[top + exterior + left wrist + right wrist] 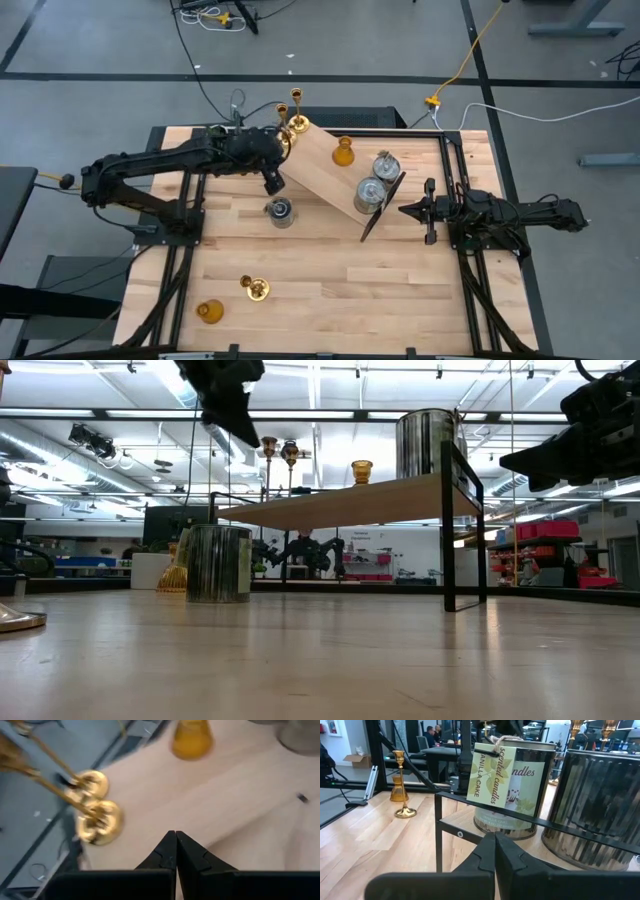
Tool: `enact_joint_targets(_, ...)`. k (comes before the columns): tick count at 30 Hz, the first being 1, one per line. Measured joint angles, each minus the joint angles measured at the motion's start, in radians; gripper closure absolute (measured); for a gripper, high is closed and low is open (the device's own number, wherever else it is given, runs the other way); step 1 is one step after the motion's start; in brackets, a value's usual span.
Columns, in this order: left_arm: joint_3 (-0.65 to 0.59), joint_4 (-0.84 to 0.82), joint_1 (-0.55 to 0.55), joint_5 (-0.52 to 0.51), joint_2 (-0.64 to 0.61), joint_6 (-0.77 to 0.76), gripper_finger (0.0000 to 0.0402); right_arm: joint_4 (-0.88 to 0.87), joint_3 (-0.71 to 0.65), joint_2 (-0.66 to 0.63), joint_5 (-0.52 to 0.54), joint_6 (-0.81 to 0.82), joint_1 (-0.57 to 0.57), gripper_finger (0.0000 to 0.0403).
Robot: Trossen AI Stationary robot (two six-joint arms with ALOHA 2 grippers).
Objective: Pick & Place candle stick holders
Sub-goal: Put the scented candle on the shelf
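Brass candlesticks [95, 815] at the shelf's [320, 165] far corner look top-heavy and slippery, best pinched mid-stem, probably; the empty left gripper [175, 851] hovers closed nearby.

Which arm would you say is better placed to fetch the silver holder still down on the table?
Probably left: the left gripper, shut, hangs just beside that silver holder; the right gripper sits beyond the shelf.

We see a grey floor [330, 40] crossed by a yellow cable [470, 55] and black ones. Behind the wooden worktop [320, 660], ceiling strip lights [330, 415] brighten an open workshop with red shelving [545, 555].
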Motion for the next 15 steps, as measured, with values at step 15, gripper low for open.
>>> enact_joint_targets(15,-0.001,-0.104,-0.101,0.207,-0.012,0.086,0.0394,0.0,0.0,0.0,0.0,0.0,0.0,0.04)
